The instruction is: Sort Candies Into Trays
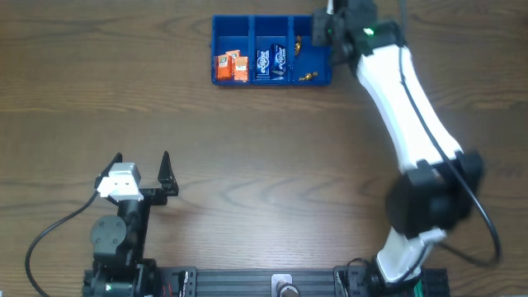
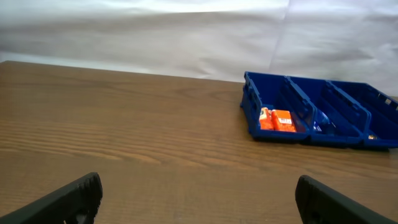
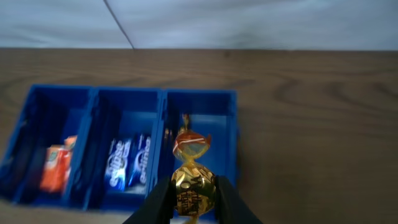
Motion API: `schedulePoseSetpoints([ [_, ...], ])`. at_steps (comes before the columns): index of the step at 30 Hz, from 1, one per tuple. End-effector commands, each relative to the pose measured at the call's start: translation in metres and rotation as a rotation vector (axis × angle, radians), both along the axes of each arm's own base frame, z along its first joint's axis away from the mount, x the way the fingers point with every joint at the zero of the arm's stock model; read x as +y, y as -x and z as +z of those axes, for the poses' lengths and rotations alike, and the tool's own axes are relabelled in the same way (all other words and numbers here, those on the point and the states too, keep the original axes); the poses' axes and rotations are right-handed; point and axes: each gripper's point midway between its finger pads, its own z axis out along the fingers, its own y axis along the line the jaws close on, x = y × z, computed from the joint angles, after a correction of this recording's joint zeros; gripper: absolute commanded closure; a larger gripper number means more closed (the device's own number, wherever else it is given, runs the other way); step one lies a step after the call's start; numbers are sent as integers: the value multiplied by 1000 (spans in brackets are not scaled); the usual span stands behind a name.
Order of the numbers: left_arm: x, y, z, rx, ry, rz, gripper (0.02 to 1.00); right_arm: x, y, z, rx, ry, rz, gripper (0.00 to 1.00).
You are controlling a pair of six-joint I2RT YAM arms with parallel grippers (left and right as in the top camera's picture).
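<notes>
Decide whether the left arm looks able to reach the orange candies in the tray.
Probably yes: bare table lies between the open left pincer and the orange candies, and the right pincer hangs over the other end of the tray.

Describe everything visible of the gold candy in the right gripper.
The candy is a round ball in shiny gold foil, with a twisted, orange-edged wrapper end sticking out past the right gripper. The gripper pinches it over the tray's end compartment, next to the one with blue packets.
</notes>
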Motion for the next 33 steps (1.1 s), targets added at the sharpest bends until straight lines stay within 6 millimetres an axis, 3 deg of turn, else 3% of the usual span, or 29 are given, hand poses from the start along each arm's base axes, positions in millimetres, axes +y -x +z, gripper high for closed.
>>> schedulePoseSetpoints([
  [1,2,1,-18,50,-15,10,23,7,-24,-53,70,47,3,849],
  [5,2,1,-18,50,-15,10,20,9,-27,-80,112,60,8,842],
  [9,2,1,-18,50,-15,10,20,16,-26,-84,116,62,19,779],
  [12,2,1,-18,50,-15,10,20,20,-27,-82,107,59,25,522],
  [14,2,1,-18,50,-15,10,20,22,-28,-81,98,57,28,205],
  [16,2,1,-18,50,-15,10,20,22,-29,-74,81,52,28,1],
  [20,2,1,-18,50,-15,10,20,16,-17,-13,-25,33,26,1],
  [23,2,1,-18,50,-15,10,20,-12,24,47,-138,88,58,1],
  [25,2,1,-18,50,-15,10,20,-68,86,80,-259,84,-25,1],
  [27,2,1,-18,50,-15,10,20,-95,120,85,-326,87,-75,1],
  [29,2,1,-18,50,-15,10,20,-121,173,76,-372,90,-132,1],
  [31,2,1,-18,50,-15,10,20,-123,213,57,-416,77,-132,1],
  [33,2,1,-18,50,-15,10,20,-118,235,37,-468,46,-106,3],
])
